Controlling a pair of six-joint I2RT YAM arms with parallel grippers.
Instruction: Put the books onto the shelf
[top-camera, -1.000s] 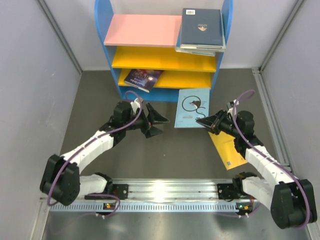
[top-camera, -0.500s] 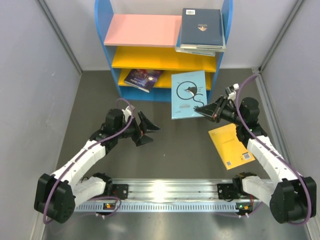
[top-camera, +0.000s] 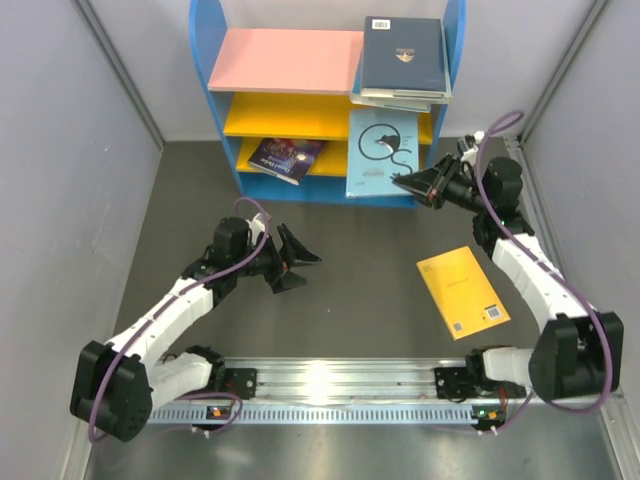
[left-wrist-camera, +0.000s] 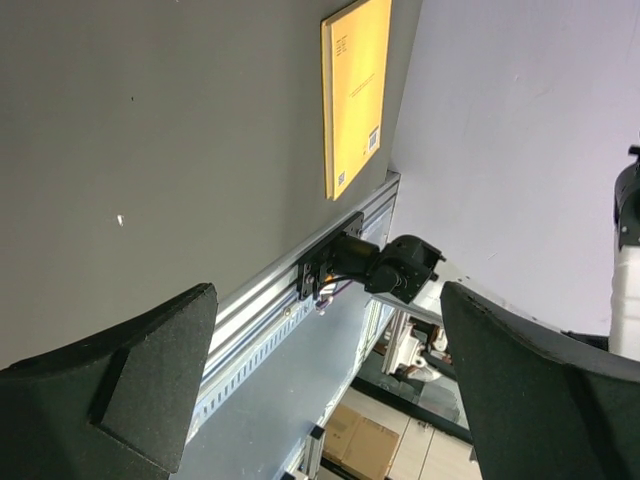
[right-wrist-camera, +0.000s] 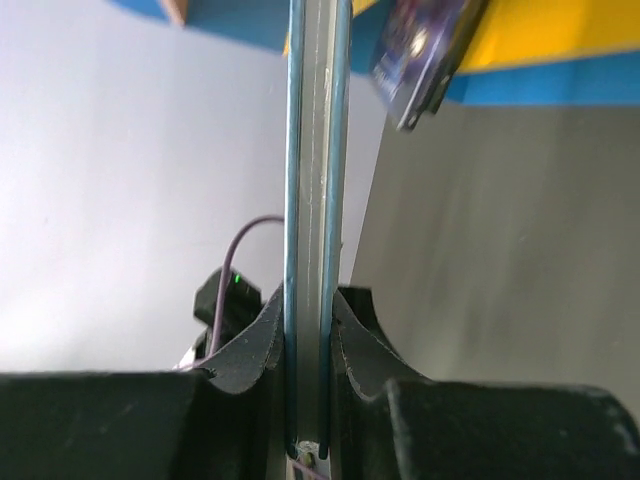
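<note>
My right gripper (top-camera: 405, 184) is shut on the edge of the light blue book with a black swirl (top-camera: 381, 151), held in the air in front of the right half of the shelf (top-camera: 283, 60). The right wrist view shows that book edge-on (right-wrist-camera: 315, 200), pinched between the fingers (right-wrist-camera: 255, 345). A purple galaxy book (top-camera: 286, 157) lies on the lowest yellow board, also seen as a dark book (right-wrist-camera: 425, 55) from the right wrist. A dark navy book (top-camera: 403, 55) tops a small stack on the shelf's pink board. A yellow-orange book (top-camera: 462, 291) (left-wrist-camera: 355, 95) lies on the table. My left gripper (top-camera: 296, 259) (left-wrist-camera: 325, 400) hangs open and empty.
Grey walls close in the table on the left, right and back. The aluminium base rail (top-camera: 330, 382) (left-wrist-camera: 280, 320) runs along the near edge, with both arm bases on it.
My right gripper has carried the light blue book up off the table and toward the shelf. The left arm drew back toward the near left and then held still.
</note>
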